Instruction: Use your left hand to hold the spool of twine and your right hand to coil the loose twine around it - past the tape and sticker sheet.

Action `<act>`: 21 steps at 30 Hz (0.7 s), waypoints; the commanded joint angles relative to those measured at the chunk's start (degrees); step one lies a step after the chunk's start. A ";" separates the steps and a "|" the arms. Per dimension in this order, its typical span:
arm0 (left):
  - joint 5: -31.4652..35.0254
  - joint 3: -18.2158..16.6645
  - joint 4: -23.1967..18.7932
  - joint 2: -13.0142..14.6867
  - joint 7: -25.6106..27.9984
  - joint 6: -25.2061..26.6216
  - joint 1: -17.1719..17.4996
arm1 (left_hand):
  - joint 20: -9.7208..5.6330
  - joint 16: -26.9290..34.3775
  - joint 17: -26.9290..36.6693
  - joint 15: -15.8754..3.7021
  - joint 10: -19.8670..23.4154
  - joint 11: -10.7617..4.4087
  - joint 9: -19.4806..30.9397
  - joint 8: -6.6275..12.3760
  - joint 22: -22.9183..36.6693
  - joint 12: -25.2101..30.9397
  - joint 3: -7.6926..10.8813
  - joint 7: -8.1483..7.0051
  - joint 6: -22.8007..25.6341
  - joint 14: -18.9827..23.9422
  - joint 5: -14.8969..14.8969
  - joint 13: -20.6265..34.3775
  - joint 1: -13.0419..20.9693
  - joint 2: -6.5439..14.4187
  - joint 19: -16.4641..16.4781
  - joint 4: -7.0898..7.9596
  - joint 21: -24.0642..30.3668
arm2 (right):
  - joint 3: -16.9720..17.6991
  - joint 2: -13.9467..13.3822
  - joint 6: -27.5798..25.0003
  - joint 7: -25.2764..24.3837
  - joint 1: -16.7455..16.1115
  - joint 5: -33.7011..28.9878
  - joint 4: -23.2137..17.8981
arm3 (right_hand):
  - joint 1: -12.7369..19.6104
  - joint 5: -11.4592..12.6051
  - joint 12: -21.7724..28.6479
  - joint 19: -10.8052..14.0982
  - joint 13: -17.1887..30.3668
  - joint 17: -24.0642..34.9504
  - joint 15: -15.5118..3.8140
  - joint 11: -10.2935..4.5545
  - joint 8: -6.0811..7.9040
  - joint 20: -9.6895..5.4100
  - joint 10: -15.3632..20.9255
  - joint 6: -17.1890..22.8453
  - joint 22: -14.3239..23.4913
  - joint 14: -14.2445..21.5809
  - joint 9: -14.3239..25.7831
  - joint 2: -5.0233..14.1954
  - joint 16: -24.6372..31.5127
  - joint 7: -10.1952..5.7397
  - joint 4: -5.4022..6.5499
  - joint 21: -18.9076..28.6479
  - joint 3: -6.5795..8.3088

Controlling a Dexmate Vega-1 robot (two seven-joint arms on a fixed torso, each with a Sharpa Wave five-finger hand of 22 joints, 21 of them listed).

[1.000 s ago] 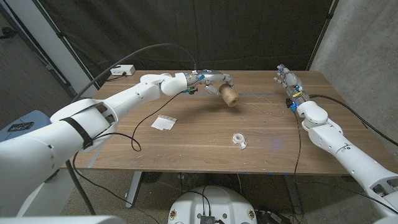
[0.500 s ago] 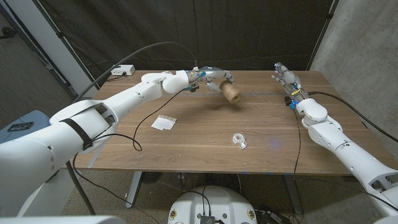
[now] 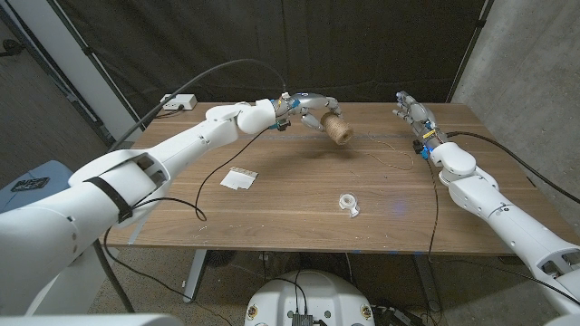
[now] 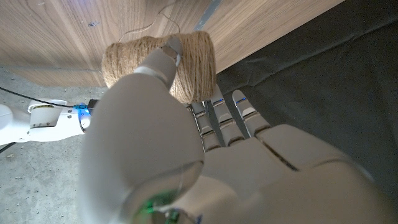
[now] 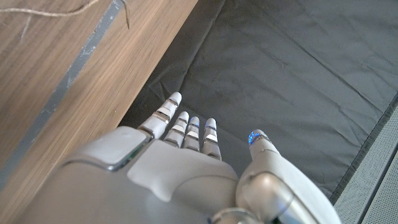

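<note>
My left hand (image 3: 306,110) grips the spool of brown twine (image 3: 337,128) and holds it lifted above the far middle of the table. In the left wrist view the spool (image 4: 186,62) sits between thumb and fingers of that hand (image 4: 205,155). A loose strand of twine (image 3: 391,157) trails from the spool across the table toward the right. My right hand (image 3: 413,115) is raised near the far right of the table, fingers apart and holding nothing; the right wrist view shows the hand (image 5: 186,162) beside the table's far edge, with a bit of twine (image 5: 37,14) on the wood.
A roll of clear tape (image 3: 349,203) lies at the table's front middle. A sticker sheet (image 3: 239,177) lies to its left. A black cable (image 3: 195,195) runs over the left part of the table. A white box (image 3: 177,103) sits at the far left corner.
My left hand has carried the spool a little farther back and higher. My right hand has shifted slightly to the left, toward the spool.
</note>
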 commanded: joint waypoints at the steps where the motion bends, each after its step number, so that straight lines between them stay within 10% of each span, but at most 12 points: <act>1: -1.59 -2.09 -2.94 0.57 0.73 2.99 2.06 | 0.17 0.02 0.20 0.06 0.53 0.49 6.57 7.09 0.33 0.27 1.01 0.42 0.15 0.38 0.36 10.43 -0.75 1.74 -0.11 1.16 0.14 | -0.96 0.09 -0.91 1.44 0.80 -0.22 0.53 | 0.58 0.05 0.67 1.30 0.16 -0.06 -0.50 -1.04 1.03 -0.71 2.21 2.91 0.20 1.35 0.30 0.01 0.50 0.26 -0.54 0.54 0.21; 8: -2.64 -3.02 -4.34 0.50 0.88 5.20 2.96 | 0.20 0.27 0.54 0.09 0.55 0.46 6.38 7.16 0.35 0.24 0.91 0.38 -0.01 0.37 0.45 10.63 -0.80 1.86 -0.16 1.11 0.14 | -1.82 0.41 -1.61 2.51 1.79 -0.41 1.43 | 0.96 0.07 0.66 1.57 0.15 -0.19 -0.58 -0.96 0.96 -0.80 2.57 3.13 0.19 1.76 0.29 -0.09 0.51 0.30 -0.93 0.59 0.38; 21: -2.82 -3.58 -5.61 0.74 2.02 6.60 3.59 | 0.22 0.29 0.71 0.10 0.66 0.66 6.12 7.37 0.37 0.23 0.91 0.49 0.11 0.38 0.64 10.89 -0.94 1.87 -0.25 1.03 0.14 | -3.23 0.35 -2.98 3.88 2.93 -1.21 2.38 | 6.17 -0.09 0.66 3.14 0.05 -0.83 -1.38 -1.96 1.08 -1.48 4.65 5.13 0.15 3.58 0.19 -0.61 0.48 -0.52 -5.60 0.76 2.14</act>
